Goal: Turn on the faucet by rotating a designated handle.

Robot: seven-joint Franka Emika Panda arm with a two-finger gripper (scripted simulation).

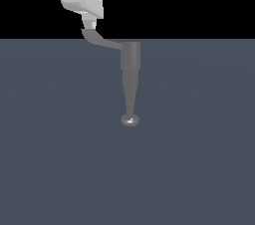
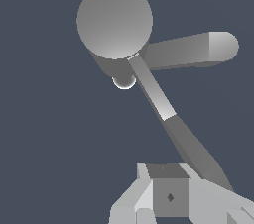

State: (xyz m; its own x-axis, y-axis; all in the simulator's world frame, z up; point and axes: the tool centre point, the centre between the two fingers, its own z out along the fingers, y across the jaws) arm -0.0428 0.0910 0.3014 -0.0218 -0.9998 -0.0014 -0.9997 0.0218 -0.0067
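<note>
The gray faucet (image 1: 130,57) has a short cylindrical body and a tapering spout that ends in a small knob (image 1: 130,120). Its handle (image 1: 102,43) is a thin curved lever branching toward the exterior view's left, with an upturned tip. My gripper (image 1: 89,23) hangs right over that tip, touching or nearly touching it. In the wrist view the round top of the faucet (image 2: 114,20) faces me. The handle (image 2: 171,126) runs from it to the side of my gripper (image 2: 168,199). The fingers look pressed together, with the lever beside them and not between them.
A second, thicker gray arm (image 2: 191,49) with a rounded end sticks out of the faucet body in the wrist view. The faucet stands on a flat blue-gray floor (image 1: 199,159), with black background above its far edge.
</note>
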